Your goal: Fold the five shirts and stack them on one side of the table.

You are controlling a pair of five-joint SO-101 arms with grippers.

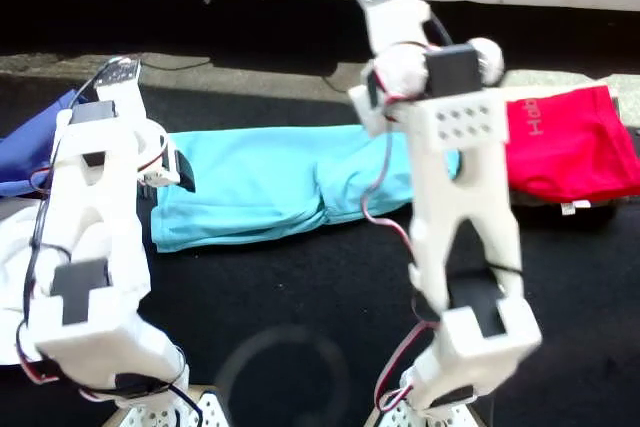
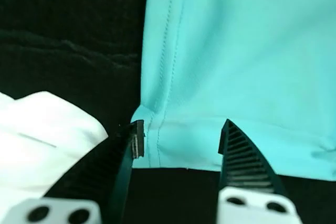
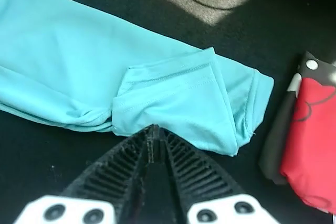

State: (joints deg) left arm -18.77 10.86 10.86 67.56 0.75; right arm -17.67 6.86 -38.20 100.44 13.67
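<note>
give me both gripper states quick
Left gripper: open, over the turquoise shirt hem.
Right gripper: shut, nothing visibly held.

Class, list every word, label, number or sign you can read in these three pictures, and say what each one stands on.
White lettering on the red shirt, lying sideways in the high view: too blurred to read.
Small white tag at the red shirt's near edge: too small to read.
Turquoise shirt: no print on the parts that show.
So no text here can be quoted.
</note>
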